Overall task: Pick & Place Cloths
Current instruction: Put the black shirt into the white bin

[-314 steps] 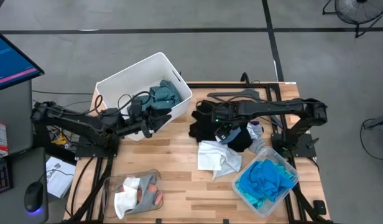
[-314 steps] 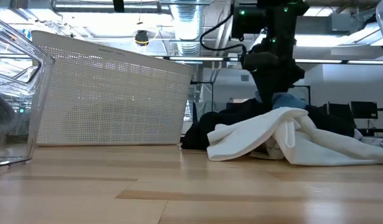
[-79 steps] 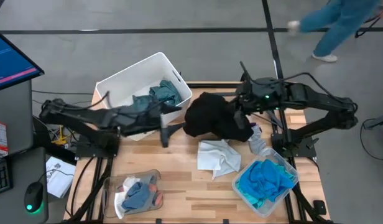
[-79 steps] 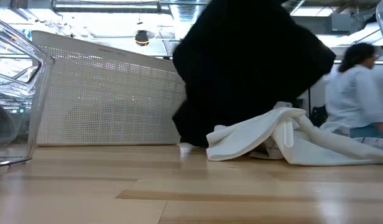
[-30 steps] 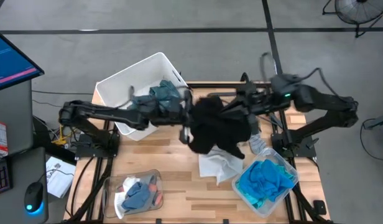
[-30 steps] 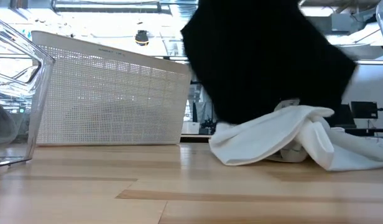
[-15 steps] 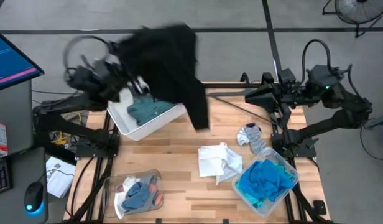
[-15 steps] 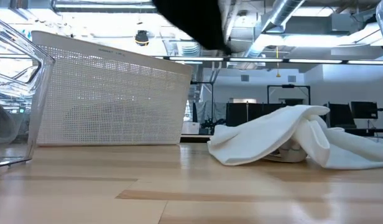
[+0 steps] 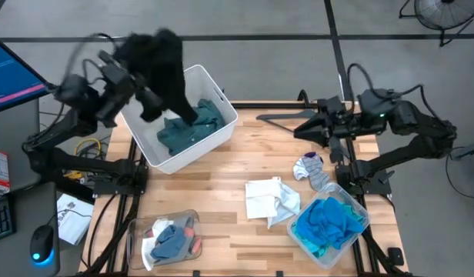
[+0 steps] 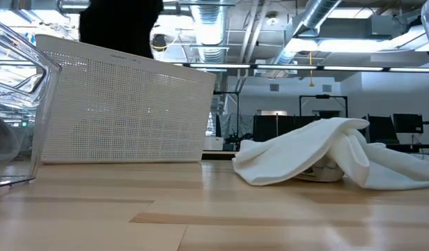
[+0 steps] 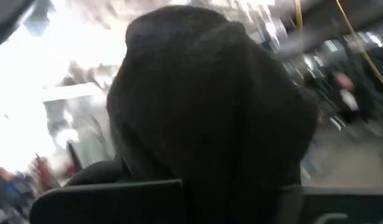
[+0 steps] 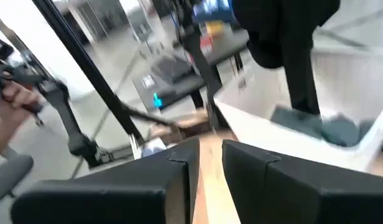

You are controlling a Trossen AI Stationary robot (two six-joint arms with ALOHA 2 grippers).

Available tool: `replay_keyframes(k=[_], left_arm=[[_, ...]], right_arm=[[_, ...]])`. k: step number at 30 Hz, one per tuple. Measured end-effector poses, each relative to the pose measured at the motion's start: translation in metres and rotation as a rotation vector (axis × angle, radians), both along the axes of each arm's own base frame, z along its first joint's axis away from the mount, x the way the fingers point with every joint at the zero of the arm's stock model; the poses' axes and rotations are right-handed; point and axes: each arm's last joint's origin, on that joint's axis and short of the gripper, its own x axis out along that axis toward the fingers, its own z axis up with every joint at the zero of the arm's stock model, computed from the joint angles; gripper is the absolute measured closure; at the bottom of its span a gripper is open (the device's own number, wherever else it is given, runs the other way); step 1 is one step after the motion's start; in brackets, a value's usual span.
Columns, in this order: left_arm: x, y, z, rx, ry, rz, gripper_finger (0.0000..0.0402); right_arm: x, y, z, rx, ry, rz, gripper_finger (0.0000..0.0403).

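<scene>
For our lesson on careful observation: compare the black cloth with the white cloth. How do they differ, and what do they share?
Colour: the black cloth is dark; the white cloth is pale.
Support: the black cloth hangs in the air from the left claw, above the white bin; the white cloth lies on the table.
Shape: the black cloth droops lengthwise; the white cloth sits crumpled.
Both are soft fabric.
</scene>
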Motion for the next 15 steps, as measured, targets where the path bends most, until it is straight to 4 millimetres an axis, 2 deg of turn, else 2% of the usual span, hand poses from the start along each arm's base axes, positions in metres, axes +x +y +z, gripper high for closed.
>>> replay_keyframes(k=[4, 8, 12, 15], left_arm=[[0.008, -0.004, -0.027, -0.215, 0.147, -0.062, 0.0370], [0.020, -0.005, -0.063, -0.394, 0.266, -0.029, 0.0378], [0.029, -0.002, -0.096, -0.473, 0.315, 0.096, 0.0366], [0.034, 0.000, -0.114, -0.491, 0.341, 0.146, 0.0347]], right_arm=[[0.009, 0.000, -0.009, 0.013, 0.081, -0.006, 0.0335], [0.017, 0.001, -0.017, 0.009, 0.142, -0.008, 0.0335], [0.027, 0.002, -0.025, 0.005, 0.203, -0.009, 0.0335], [0.033, 0.000, -0.032, -0.001, 0.260, -0.058, 0.0335]])
